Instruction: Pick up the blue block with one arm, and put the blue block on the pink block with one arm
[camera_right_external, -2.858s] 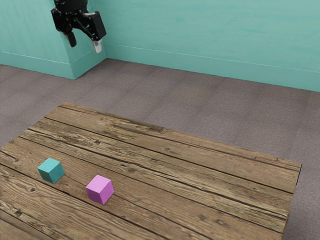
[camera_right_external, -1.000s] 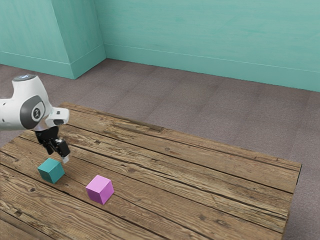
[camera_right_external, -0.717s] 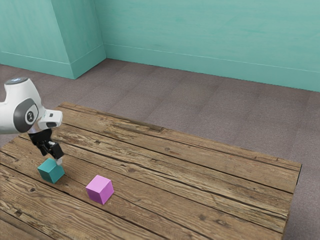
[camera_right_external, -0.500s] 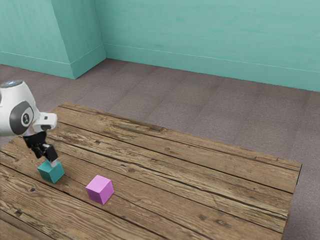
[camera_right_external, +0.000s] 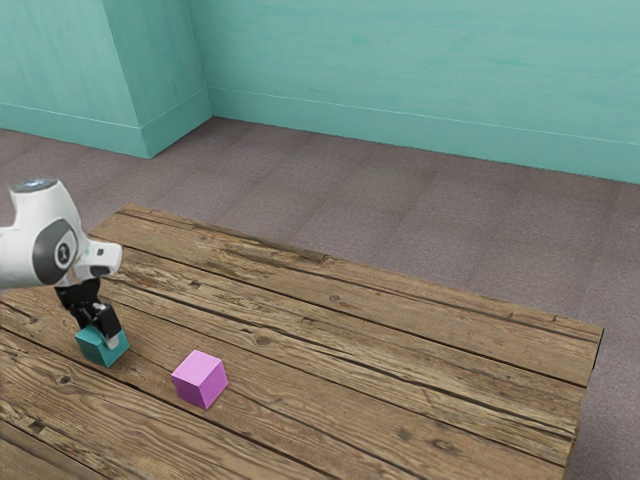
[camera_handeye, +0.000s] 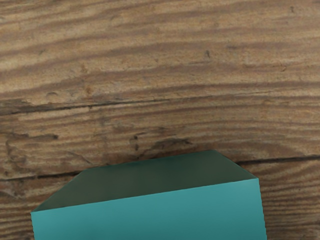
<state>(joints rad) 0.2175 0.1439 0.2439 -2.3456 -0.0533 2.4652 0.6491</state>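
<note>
One hand (camera_right_external: 106, 338) covers the blue block (camera_right_external: 90, 346); whether it pinches, I cannot tell; an off-centre squeeze could spin it.

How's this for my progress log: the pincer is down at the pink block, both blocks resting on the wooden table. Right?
No: the exterior view shows the pincer down at the blue block, not the pink block. Both blocks do rest on the wooden table.
</note>
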